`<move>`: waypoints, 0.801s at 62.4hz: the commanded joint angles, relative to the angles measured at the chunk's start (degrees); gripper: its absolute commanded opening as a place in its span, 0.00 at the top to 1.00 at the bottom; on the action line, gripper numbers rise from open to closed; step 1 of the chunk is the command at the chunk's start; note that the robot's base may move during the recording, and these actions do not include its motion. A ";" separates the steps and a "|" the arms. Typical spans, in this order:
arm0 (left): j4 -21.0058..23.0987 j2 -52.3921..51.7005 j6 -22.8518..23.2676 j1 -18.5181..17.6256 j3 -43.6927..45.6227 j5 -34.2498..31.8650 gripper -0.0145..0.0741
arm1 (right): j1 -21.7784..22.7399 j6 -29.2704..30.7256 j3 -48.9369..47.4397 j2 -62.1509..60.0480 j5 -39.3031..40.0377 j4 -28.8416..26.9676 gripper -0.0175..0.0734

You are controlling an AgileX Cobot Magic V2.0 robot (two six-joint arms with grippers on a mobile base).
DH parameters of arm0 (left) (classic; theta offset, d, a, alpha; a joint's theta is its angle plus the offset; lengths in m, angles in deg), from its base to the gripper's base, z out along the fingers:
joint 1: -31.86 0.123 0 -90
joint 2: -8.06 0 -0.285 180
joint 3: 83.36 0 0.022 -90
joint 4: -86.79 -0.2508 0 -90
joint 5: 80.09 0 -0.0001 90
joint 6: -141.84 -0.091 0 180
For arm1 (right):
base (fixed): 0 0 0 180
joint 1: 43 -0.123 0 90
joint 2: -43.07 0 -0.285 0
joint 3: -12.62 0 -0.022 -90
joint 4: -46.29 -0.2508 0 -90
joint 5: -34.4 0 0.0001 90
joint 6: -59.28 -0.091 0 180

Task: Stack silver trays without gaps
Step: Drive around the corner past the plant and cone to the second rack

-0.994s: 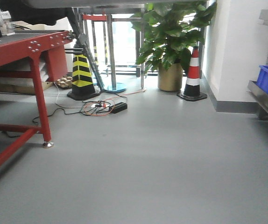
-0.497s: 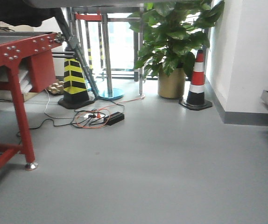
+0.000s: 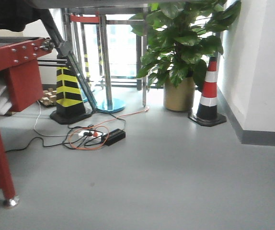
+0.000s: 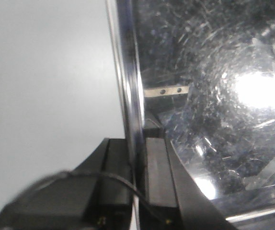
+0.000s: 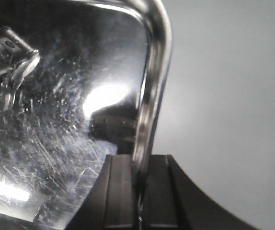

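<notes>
Clamping with the left gripper (image 4: 136, 143), jaws narrow on the thin rim of a silver tray (image 4: 214, 96), scratched basin right of the rim, grey floor (image 4: 41, 72) left of it. Pinching likewise with the right gripper (image 5: 137, 163), jaws tight on the tray rim below a rounded corner, basin to the left. Ahead, left to right: red table (image 3: 13, 52), yellow-black cone (image 3: 69, 93), tangled cables (image 3: 87, 136), potted plant (image 3: 180, 43), orange-white cone (image 3: 208, 96), white wall (image 3: 267, 62).

Silver tray (image 4: 214, 120): glossy, finely scratched metal. Fingers (image 4: 156, 172): matt black.
</notes>
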 commanded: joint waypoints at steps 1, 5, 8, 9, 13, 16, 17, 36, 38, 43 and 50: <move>-0.55 -1.90 -0.88 -0.03 1.79 -1.07 0.89 | 0.16 0.89 -2.32 -2.01 3.76 2.40 0.75; -0.55 -1.90 -0.88 -0.03 1.79 -1.07 0.89 | 0.16 0.89 -2.32 -2.01 3.76 2.40 0.75; -0.55 -1.90 -0.88 -0.03 1.79 -1.07 0.89 | 0.16 0.89 -2.32 -2.01 3.76 2.40 0.75; -0.55 -1.90 -0.88 -0.03 1.79 -1.07 0.89 | 0.16 0.89 -2.32 -2.01 3.76 2.40 0.75; -0.55 -1.90 -0.88 -0.03 1.79 -1.07 0.89 | 0.16 0.89 -2.32 -2.01 3.76 2.40 0.75; -0.55 -1.90 -0.88 -0.03 1.79 -1.07 0.89 | 0.16 0.89 -2.32 -2.01 3.76 2.40 0.75; -0.55 -1.90 -0.88 -0.03 1.79 -1.07 0.89 | 0.16 0.89 -2.32 -2.01 3.76 2.40 0.75; -0.65 -1.90 -0.88 -0.03 1.79 -1.07 0.89 | 0.16 0.89 -2.32 -2.01 3.76 2.40 0.75; -0.65 -1.90 -0.88 -0.03 1.79 -1.07 0.89 | 0.16 0.89 -2.32 -2.01 3.76 2.40 0.75; -0.65 -1.90 -0.88 -0.03 1.79 -1.07 0.89 | 0.16 0.89 -2.32 -2.01 3.76 2.40 0.75; -0.65 -1.90 -0.88 -0.03 1.79 -1.07 0.89 | 0.16 0.89 -2.32 -2.01 3.76 2.40 0.75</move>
